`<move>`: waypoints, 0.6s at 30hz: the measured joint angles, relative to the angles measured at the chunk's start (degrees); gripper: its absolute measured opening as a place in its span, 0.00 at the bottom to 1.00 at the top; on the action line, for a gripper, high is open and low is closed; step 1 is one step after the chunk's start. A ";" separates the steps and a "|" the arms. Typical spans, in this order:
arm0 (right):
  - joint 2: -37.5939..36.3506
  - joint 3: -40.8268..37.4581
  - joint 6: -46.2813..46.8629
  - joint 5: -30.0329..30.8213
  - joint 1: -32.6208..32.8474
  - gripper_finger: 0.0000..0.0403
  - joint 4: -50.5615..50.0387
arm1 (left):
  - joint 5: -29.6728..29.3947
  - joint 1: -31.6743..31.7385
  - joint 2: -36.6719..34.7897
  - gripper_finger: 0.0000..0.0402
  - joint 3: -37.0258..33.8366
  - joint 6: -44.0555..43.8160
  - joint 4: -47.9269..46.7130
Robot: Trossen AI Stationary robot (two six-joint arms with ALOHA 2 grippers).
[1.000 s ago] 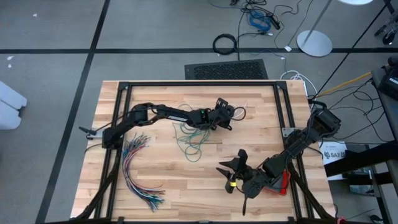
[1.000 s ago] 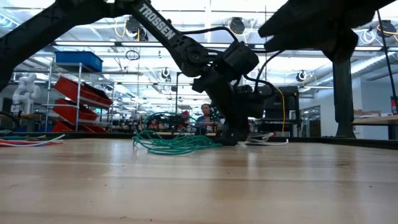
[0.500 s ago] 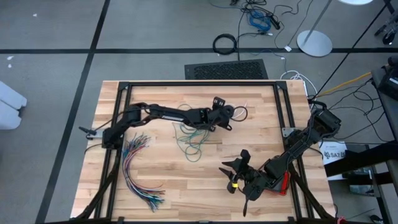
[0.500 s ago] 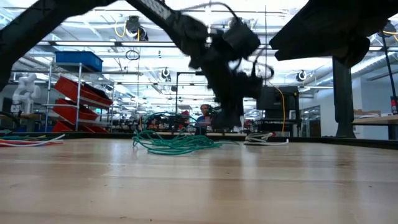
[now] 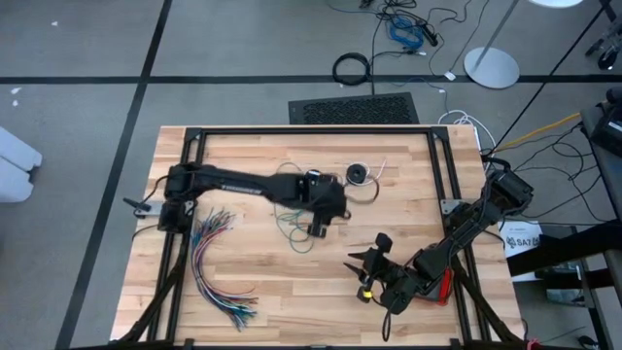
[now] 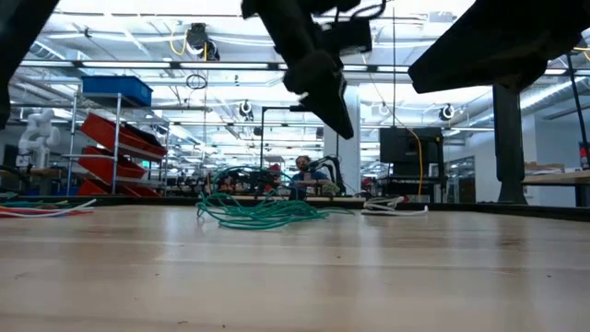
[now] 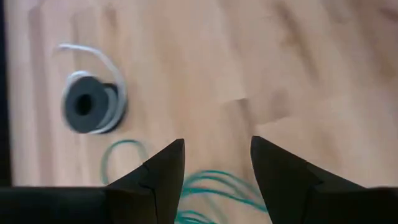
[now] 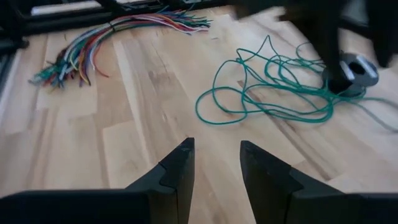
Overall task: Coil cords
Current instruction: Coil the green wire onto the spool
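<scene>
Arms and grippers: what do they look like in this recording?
Both arms are dark, jointed and slender. The left gripper has two black wedge-shaped fingers, as does the right gripper. In the high view the right arm shows a yellow spot near its gripper and a red patch behind it.

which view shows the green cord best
The right wrist view: the green cord lies spread in loose loops, nearly all visible. The high view shows it small, partly under the left arm. The low view shows it edge-on as a flat heap. The left wrist view catches only a few strands.
</scene>
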 joint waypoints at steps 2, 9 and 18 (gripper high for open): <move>0.00 0.00 -2.09 0.20 -0.14 0.29 0.02 | -1.53 -2.96 -1.16 0.48 -2.03 -0.21 1.16; 0.00 0.00 -7.85 0.20 -0.48 0.29 -0.04 | -12.66 -11.77 -7.18 0.48 -11.93 -2.23 12.48; 0.00 0.02 -14.57 1.48 -0.62 0.29 -0.26 | -19.55 -14.64 -20.29 0.48 -32.73 -13.44 32.76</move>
